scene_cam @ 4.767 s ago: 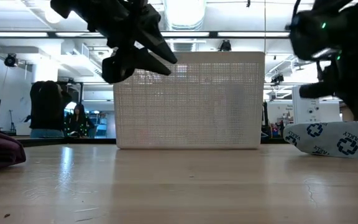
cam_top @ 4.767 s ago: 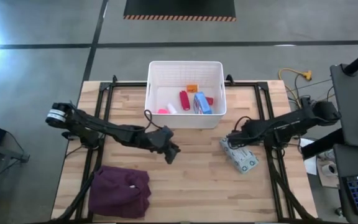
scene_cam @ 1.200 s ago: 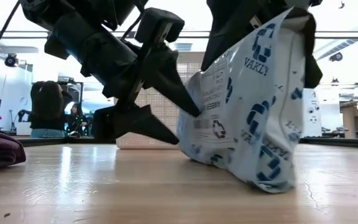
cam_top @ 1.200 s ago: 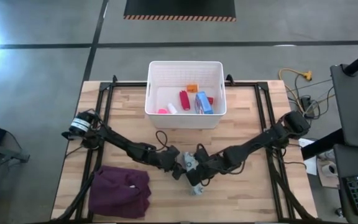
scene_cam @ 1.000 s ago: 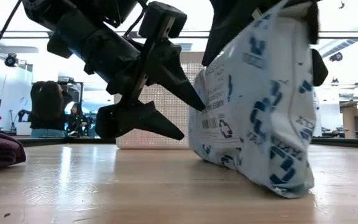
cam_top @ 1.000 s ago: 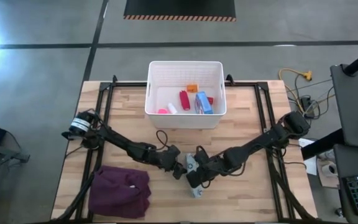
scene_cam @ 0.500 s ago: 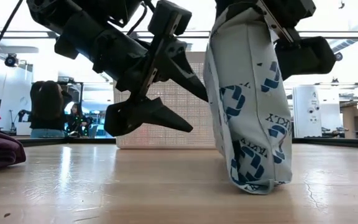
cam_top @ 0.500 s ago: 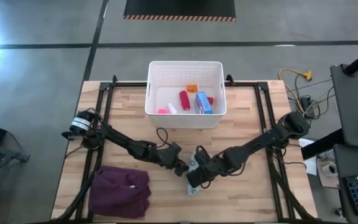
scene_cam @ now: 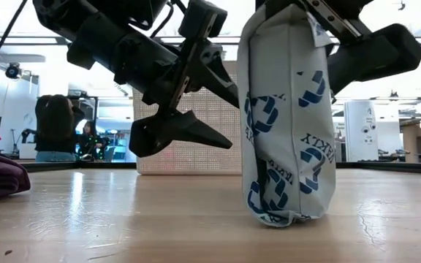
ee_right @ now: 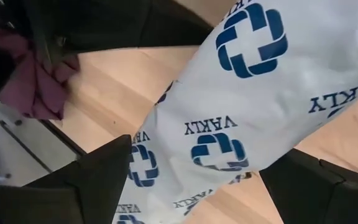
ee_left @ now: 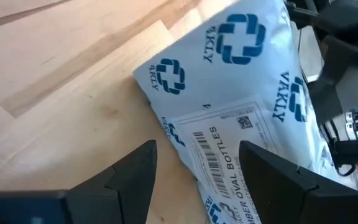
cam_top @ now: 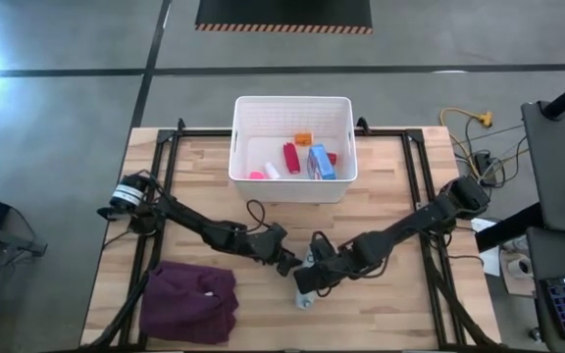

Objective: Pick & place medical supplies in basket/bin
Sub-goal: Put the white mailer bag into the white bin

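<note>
The packet (scene_cam: 289, 117), one of its kind on the table, stands upright on its lower end near the middle of the wooden table (cam_top: 390, 196), toward the front edge. It is a pale grey-green pouch printed with dark blue interlocked-cross emblems and the word VAKLY, and one face carries a white label with a barcode. Its bottom end is crumpled where it touches the wood.

Two grippers meet at it. The right gripper (cam_top: 309, 277) has its fingers spread wide on either side of the packet's upper part; whether the pads actually press the packet is hard to judge from these angles, so I cannot say it is held. The left gripper (scene_cam: 221, 109) sits just beside the packet, its two dark fingers parted, with the upper fingertip touching or nearly touching the packet's side and the lower one clear of it.

The white basket (cam_top: 245, 177) stands at the far edge of the table, well apart from the packet. Inside it I count roughly six small items: a blue box (cam_top: 319, 162), two red pieces (cam_top: 290, 157), a small orange one (cam_top: 304, 139), a pink one (cam_top: 256, 176) and a white one (cam_top: 271, 171).

One maroon cloth (cam_top: 189, 300) lies bunched at the front left corner.
</note>
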Controlling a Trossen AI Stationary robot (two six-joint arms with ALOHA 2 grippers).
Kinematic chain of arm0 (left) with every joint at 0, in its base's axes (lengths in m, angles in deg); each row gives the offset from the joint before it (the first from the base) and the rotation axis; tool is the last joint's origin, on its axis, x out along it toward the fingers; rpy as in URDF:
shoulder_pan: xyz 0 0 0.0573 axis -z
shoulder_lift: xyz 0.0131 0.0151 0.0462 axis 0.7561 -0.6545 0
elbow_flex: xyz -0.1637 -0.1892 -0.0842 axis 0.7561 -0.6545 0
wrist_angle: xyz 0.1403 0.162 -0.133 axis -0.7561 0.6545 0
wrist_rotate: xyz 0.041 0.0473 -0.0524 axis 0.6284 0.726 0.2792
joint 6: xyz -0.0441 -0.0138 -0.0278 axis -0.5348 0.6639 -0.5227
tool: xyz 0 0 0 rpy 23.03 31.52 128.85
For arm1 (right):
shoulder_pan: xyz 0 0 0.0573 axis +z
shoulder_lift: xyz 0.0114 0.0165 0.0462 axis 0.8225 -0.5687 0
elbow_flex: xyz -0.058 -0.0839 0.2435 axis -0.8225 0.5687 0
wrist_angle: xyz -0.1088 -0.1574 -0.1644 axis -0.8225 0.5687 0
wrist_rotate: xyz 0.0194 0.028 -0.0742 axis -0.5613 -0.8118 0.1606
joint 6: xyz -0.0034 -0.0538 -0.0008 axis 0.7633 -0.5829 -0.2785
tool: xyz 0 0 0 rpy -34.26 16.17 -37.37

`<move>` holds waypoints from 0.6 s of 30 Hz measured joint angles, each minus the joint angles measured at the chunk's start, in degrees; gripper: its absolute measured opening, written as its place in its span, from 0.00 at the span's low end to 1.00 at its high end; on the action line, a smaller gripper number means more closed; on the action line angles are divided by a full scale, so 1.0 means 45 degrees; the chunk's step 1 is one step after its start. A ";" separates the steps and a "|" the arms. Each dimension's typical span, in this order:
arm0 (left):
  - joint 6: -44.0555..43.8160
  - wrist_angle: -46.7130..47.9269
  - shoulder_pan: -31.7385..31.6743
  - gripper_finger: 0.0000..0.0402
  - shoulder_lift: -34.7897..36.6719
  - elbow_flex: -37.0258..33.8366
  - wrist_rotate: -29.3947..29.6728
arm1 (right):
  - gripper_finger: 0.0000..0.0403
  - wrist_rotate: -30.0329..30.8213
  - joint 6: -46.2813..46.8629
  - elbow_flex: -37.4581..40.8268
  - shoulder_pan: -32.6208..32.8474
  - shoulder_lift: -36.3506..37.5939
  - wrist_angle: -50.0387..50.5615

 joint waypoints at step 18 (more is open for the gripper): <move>0.0125 0.0136 -0.0267 0.53 0.0000 -0.0577 0.0021 | 0.80 0.0097 0.1643 0.0000 0.0025 -0.0358 0.0152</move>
